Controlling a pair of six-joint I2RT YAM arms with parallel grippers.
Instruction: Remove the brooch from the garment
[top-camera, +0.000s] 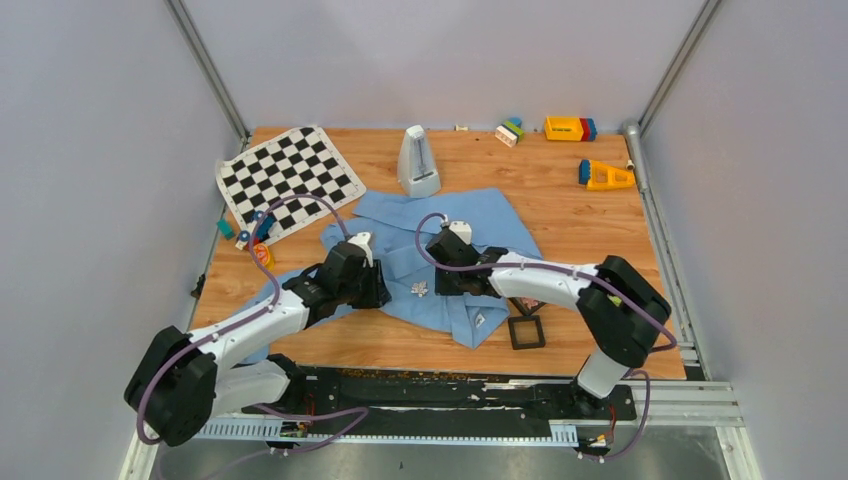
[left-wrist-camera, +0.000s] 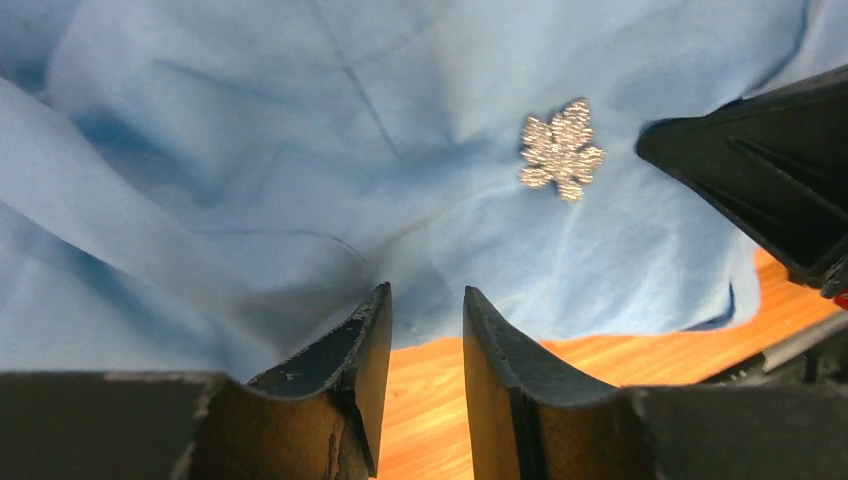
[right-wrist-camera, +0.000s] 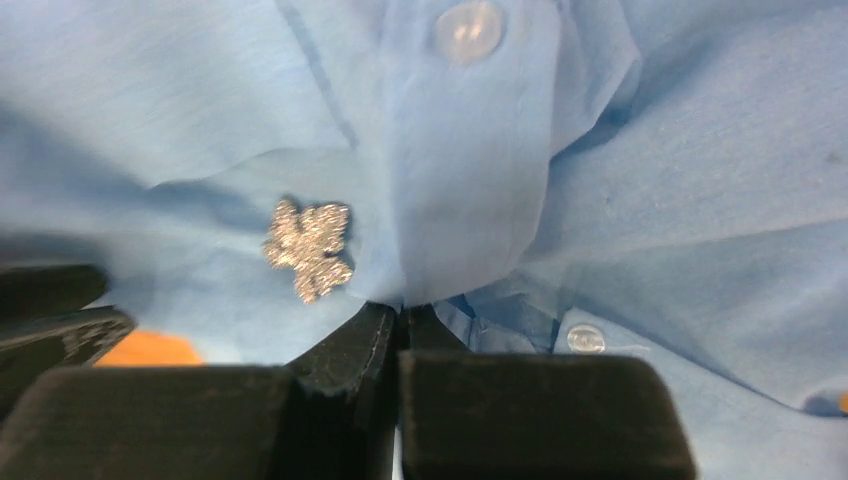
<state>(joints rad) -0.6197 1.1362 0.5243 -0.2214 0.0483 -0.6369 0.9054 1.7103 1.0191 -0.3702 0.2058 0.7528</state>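
The brooch (top-camera: 420, 289) is a small silvery, glittery piece shaped like a leaf or snowflake, with jagged lobes. It sits flat on the front of the blue shirt (top-camera: 470, 215). It looks light and rigid, with a rough face that should grip well, but its lobes are thin and could bend under a hard squeeze. The best hold is probably across its outer edges, pads on opposite lobes. The clasp behind it is hidden, so I cannot tell how it releases.

The cloth around the brooch is soft and slack and will lift along with it unless it is pinned down. Just beside the brooch, on the side of the button strip (right-wrist-camera: 470, 150), the right gripper (right-wrist-camera: 400, 318) has its fingers closed tight on a raised fold of the shirt. On the brooch's other side the left gripper (left-wrist-camera: 427, 325) hovers near it at the hem, fingers a narrow gap apart and holding nothing, with the wooden table (left-wrist-camera: 430, 400) showing between them.
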